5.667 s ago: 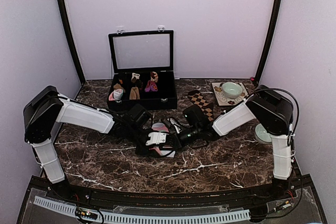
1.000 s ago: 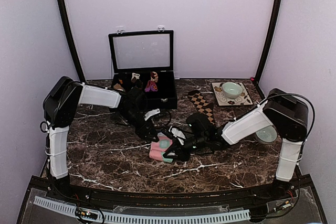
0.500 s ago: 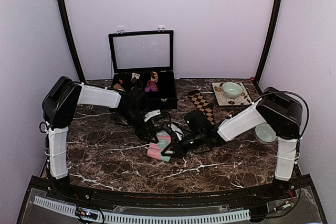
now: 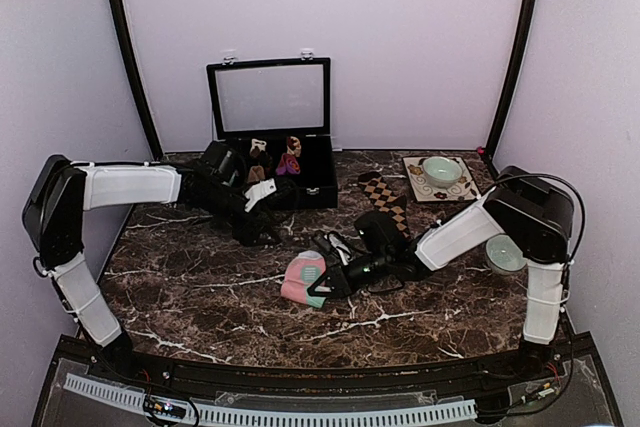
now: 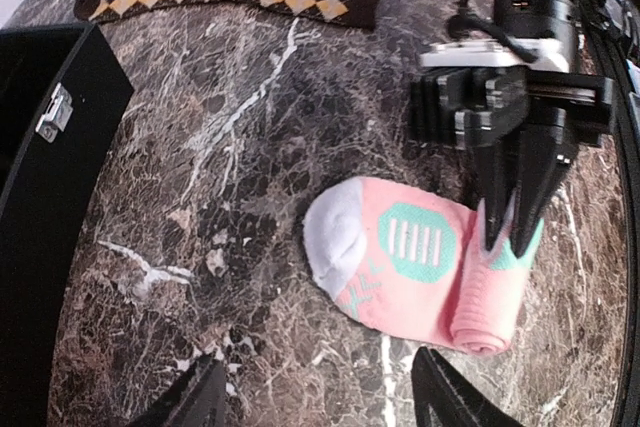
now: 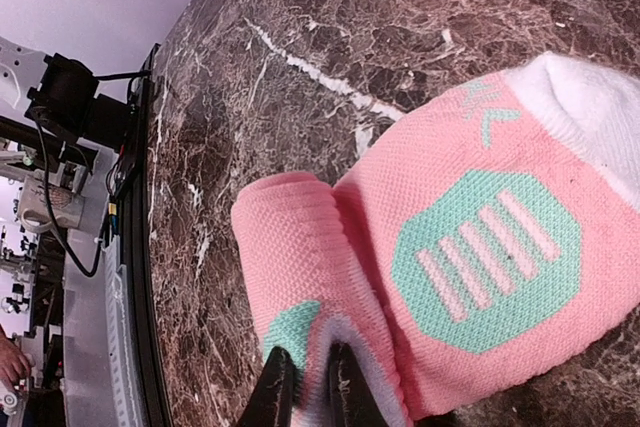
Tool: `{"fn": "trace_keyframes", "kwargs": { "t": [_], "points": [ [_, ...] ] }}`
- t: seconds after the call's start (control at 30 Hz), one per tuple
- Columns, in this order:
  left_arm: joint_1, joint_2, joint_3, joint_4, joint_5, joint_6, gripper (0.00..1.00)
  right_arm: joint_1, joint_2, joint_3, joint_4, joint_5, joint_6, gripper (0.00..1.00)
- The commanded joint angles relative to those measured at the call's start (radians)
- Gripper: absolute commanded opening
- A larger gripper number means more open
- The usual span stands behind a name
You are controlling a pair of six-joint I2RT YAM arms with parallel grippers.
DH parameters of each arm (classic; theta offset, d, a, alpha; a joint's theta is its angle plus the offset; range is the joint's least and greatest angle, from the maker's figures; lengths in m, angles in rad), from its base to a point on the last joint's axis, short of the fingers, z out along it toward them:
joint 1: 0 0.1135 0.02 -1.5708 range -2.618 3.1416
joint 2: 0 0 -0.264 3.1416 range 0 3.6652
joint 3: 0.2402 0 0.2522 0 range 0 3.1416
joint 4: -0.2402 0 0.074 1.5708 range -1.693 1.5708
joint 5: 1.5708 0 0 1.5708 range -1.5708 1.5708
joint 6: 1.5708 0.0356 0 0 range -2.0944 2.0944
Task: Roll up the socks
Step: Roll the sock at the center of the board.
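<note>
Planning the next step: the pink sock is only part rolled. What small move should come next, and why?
Probably the right gripper, shut on the roll of the pink sock, should turn it toward the flat toe; the open left gripper hangs clear.

tabletop: carries everything here
case: at the back, left of centre; small bundles in its compartments
part-rolled sock: centre, in front of the case; rolled end toward the near edge
flat sock: right of the case, behind the part-rolled sock, well apart from it
mat: back right, just right of the flat sock
bowl: on the mat
left pincer: just before the case's front, apart from both socks
right pincer: right of the part-rolled sock, on its rolled end
</note>
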Motion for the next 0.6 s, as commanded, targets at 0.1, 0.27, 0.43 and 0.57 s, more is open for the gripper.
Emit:
{"fn": "trace_keyframes", "kwargs": {
  "t": [0.1,0.27,0.43,0.57],
  "points": [
    [-0.04,-0.114,-0.131,-0.077,0.132,0.147,0.64,-0.036,0.174,-0.074,-0.393,0.171,0.051,0.0],
    [-0.202,-0.082,-0.167,-0.024,-0.003,0.186,0.6,-0.039,0.205,-0.038,-0.415,0.153,0.068,0.0],
    [-0.259,-0.009,-0.108,0.007,-0.064,0.179,0.58,-0.044,0.218,-0.02,-0.437,0.147,0.071,0.0],
    [-0.272,0.027,-0.092,0.006,-0.097,0.187,0.55,-0.05,0.219,-0.021,-0.432,0.142,0.079,0.0]
  ]
}}
